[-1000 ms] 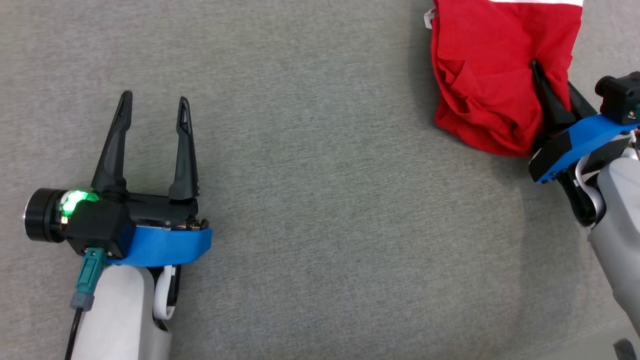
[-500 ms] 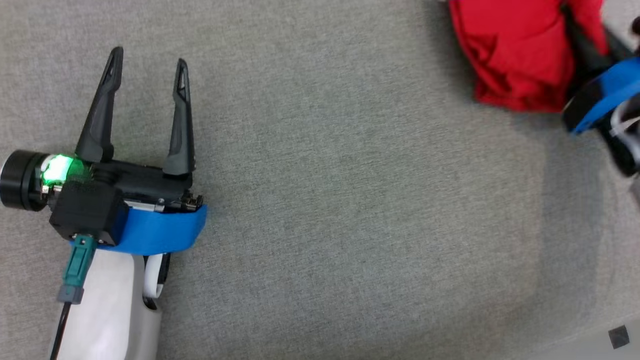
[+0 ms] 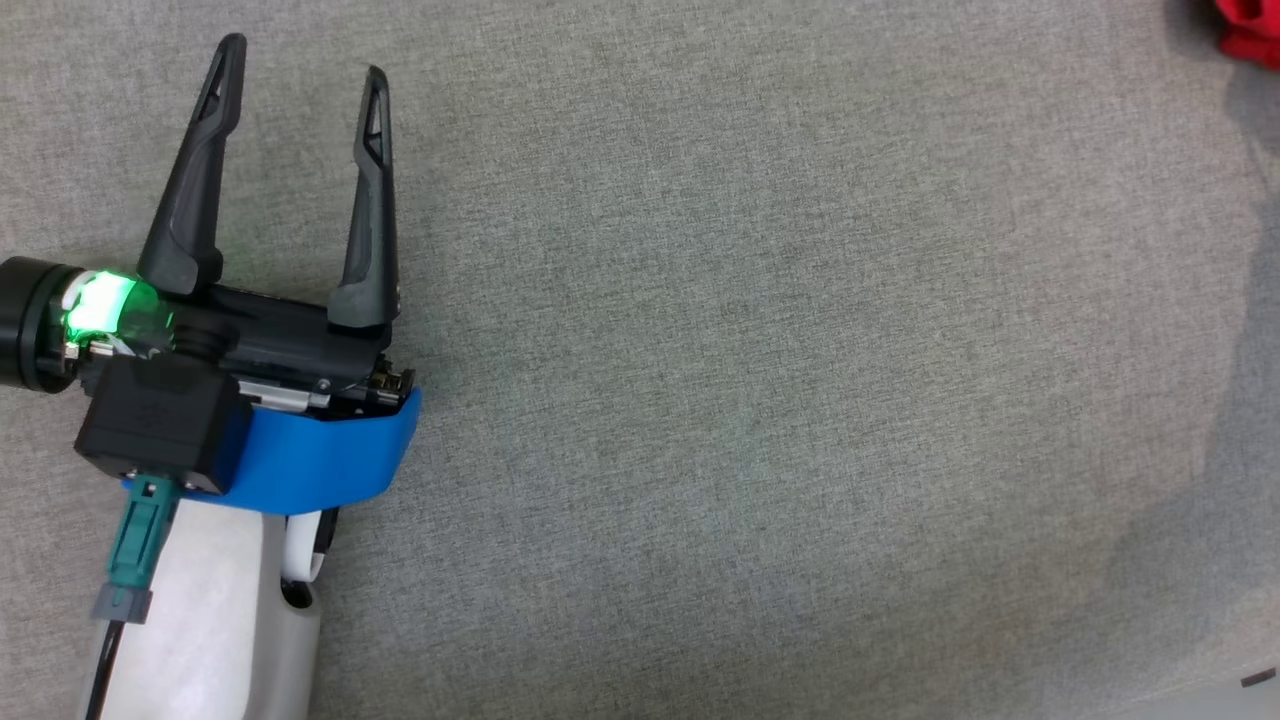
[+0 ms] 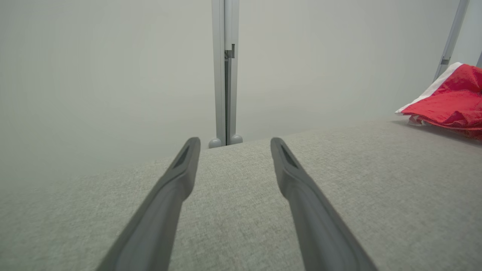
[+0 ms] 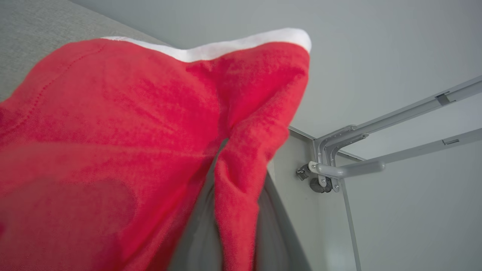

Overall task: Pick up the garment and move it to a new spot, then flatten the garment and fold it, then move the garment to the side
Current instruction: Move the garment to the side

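- Step in hand, by the look of it: the last one, moving the folded garment (image 5: 113, 131) to the side.
- Right gripper (image 5: 235, 195): pinched almost shut on a fold of the red cloth, seen at bottom centre of the right wrist view between its two grey fingers. Rest of the folded cloth across the left and centre of that frame, with a white band along the top edge.
- In the head view, just a red scrap at the far upper right corner. In the left wrist view, a red bundle with white edging at the right edge, low over the grey table (image 3: 750, 400). Lifted clear or dragging: cannot tell.
- Left gripper (image 3: 303, 58): at the left of the head view, jaws spread wide, holding nothing, fingers pointing up the frame over bare table.
- Flattening and folding: done. The move aside: under way.
- Next, probably: pick a bare patch of table, lower the cloth onto it, then release without dragging a fold along.
- After that: draw the arms back, the left gripper staying free. No spreading left to do, the garment being already folded.
- Worth watching: a single pinch on a folded garment, so some risk of slipping.
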Available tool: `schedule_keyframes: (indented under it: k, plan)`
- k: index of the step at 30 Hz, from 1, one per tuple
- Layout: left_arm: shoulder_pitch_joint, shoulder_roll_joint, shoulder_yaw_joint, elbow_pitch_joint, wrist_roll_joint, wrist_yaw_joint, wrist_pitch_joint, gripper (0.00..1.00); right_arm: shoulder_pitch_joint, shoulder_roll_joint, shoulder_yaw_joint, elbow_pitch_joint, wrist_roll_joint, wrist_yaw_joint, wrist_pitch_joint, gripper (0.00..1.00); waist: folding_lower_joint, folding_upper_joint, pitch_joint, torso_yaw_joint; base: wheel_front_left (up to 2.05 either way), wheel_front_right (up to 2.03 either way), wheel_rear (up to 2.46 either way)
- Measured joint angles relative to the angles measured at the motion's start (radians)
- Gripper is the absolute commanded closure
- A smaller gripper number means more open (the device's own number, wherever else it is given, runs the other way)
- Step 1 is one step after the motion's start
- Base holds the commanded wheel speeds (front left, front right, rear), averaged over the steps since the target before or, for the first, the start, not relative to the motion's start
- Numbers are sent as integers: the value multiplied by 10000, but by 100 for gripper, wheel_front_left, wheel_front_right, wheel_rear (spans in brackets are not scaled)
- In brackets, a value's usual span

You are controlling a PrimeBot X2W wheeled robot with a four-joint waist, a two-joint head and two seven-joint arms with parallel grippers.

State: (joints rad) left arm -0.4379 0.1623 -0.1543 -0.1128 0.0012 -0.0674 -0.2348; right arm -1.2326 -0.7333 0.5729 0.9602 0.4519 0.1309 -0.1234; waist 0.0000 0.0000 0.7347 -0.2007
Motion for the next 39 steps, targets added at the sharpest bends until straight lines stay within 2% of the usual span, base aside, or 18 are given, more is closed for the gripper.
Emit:
schedule_keyframes:
  k: [8, 10, 12, 13, 14, 15, 16, 17, 18, 24, 32, 34, 39]
  plan:
    - [77, 136, 52, -226, -84, 94, 81, 0, -664, -36, 502, 803, 443, 0, 90, 100, 0, 0, 38, 73, 0, 0, 0]
    - [93, 167, 58, -280, -86, 109, 132, 0, -835, 35, 571, 1011, 441, 0, 12, 86, 0, 0, 42, 88, 0, 0, 0]
    - [105, 186, 54, -339, -86, 136, 150, 0, -1035, 125, 648, 1260, 380, 0, -61, 100, 1, 0, 39, 109, 0, 0, 0]
    - [109, 196, 46, -364, -88, 138, 176, 0, -1126, 192, 662, 1398, 324, 0, -105, 100, 0, 0, 36, 127, 0, 0, 0]
    - [111, 205, 33, -382, -92, 138, 180, 0, -1211, 253, 663, 1540, 303, 0, -151, 88, 0, 0, 29, 157, 0, 0, 0]
    - [114, 211, 17, -395, -96, 138, 209, 0, -1313, 305, 660, 1668, 249, 0, -247, 90, 1, 1, 22, 192, 0, 0, 0]
    - [114, 215, 6, -407, -98, 140, 219, 0, -1435, 337, 665, 1818, 155, 2, -322, 86, 1, 0, 22, 230, 0, 0, 0]
    - [116, 217, -4, -412, -100, 144, 219, 0, -1563, 368, 658, 1958, 100, 2, -372, 64, 0, 0, 17, 274, 0, 0, 0]
    - [118, 222, -17, -424, -102, 148, 219, 0, -1683, 395, 623, 2138, 52, 2, -454, 0, 0, 0, 18, 316, 0, 0, 0]
    - [291, 224, -48, -364, -190, 244, 157, 0, -2002, 451, 443, 2905, -472, 0, -811, 0, 1, 1, -127, 558, 0, 0, 0]
    - [552, 174, 50, 113, -437, 362, -54, 0, -1901, 516, 65, 3032, -903, 0, -1338, 0, 0, 0, -933, 726, 0, 0, 0]
    - [708, 136, 79, 268, -520, 416, -127, 0, -1666, 658, -136, 2675, -886, 0, -1375, 0, 0, 0, -1238, 768, 0, 0, 0]
    - [1213, 54, 232, 734, -765, 548, -222, 0, -348, 1120, -1074, 771, -899, 0, -1390, 0, -3, 0, -2140, 888, 0, 0, 0]
